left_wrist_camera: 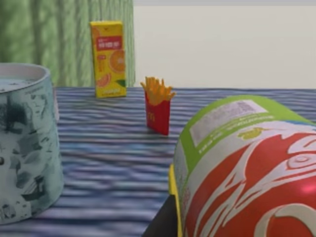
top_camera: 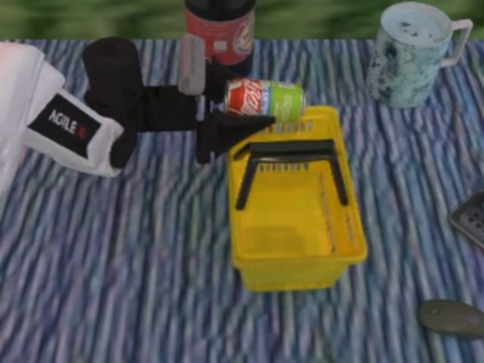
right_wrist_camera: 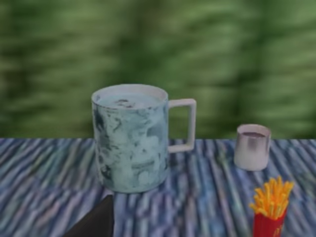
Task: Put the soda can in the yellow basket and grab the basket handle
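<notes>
The left gripper (top_camera: 227,113) clamps the soda can (top_camera: 265,100) sideways over the yellow basket (top_camera: 296,261) rim. The can looks light, smooth and dentable; grip it mid-body.

My left arm reached across from the table's left, its black two-finger gripper (top_camera: 240,106) closed on the red-and-green metal soda can (top_camera: 266,99), held sideways.

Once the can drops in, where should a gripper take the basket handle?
Grip the basket handle on its crossbar, coming from above. It lies folded across the far part of the yellow basket, with open space beneath. The soda can sits close behind.
</notes>
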Motion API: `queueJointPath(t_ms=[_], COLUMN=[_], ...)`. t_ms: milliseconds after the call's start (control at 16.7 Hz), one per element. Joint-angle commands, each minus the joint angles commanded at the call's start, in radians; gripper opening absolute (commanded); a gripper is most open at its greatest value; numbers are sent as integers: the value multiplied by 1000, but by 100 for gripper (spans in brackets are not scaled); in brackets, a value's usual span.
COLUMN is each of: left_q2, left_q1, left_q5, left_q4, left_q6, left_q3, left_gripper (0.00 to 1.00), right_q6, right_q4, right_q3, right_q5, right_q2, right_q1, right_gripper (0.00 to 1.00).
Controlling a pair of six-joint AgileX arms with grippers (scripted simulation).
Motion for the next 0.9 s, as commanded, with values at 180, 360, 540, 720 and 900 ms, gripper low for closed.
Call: queueJointPath(t_ms=[180,360,540,720,900], left_q2=[0,0,0,0,0], left_q1=[0,0,0,0,0], left_q5=[0,0,0,0,0], left_q4=[0,0,0,0,0], left_q6=[0,0,0,0,0], left_q3=[0,0,0,0,0], left_gripper=[23,45,68,90,100], right_q6=[0,0,0,0,0], right_q4=[0,0,0,0,0], right_q3=[0,0,0,0,0], right_q5=[0,0,0,0,0], right_q2=[0,0,0,0,0], right_q1=[0,0,0,0,0], right_gripper=[100,100,100,100,100])
